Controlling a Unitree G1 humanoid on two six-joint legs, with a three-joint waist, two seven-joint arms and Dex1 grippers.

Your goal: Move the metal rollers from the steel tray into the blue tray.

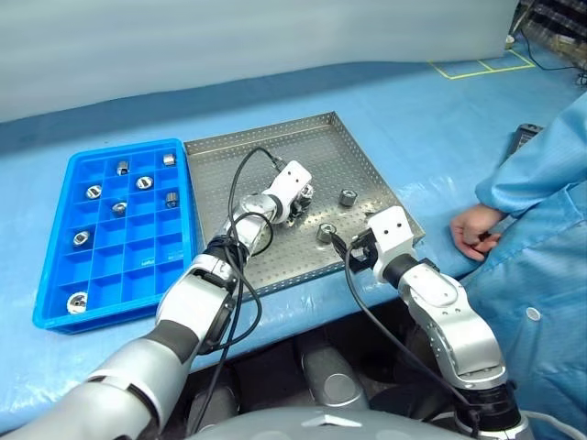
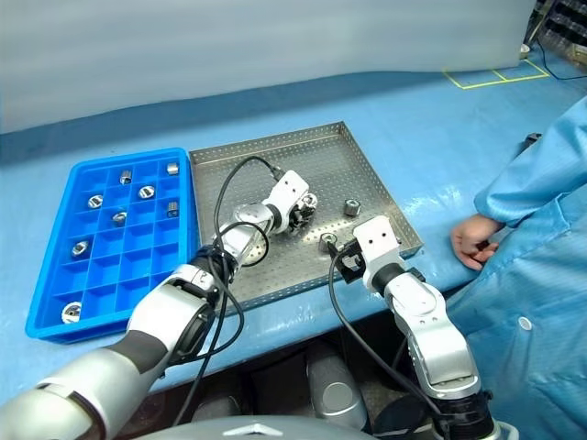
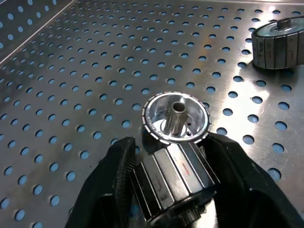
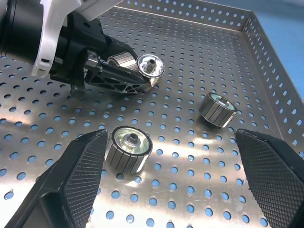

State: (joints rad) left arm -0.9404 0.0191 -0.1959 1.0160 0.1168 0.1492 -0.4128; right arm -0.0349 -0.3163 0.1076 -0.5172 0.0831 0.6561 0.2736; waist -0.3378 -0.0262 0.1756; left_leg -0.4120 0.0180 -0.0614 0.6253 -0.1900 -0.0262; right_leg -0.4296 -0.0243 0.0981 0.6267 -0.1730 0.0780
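Note:
The steel tray (image 1: 275, 156) lies in the middle of the blue-covered table. My left gripper (image 1: 301, 203) reaches into it and is shut on one metal roller (image 3: 173, 156), a black finger (image 3: 118, 166) pressed against each side, low over the perforated sheet. Two more rollers lie loose in that tray, one near its right side (image 1: 348, 197) and one nearer the front (image 1: 326, 233). My right gripper (image 4: 171, 135) hovers open at the tray's front right, its fingers wide apart above and to the right of the front roller (image 4: 128, 147). The blue tray (image 1: 55, 275) sits to the left, with several rollers (image 1: 122, 167) in its compartments.
A person in a blue coat sits at the right, one hand (image 1: 474, 229) resting on the table close to the steel tray's right corner. Black cables (image 1: 243, 174) loop over my left arm. The table's front edge runs just below both trays.

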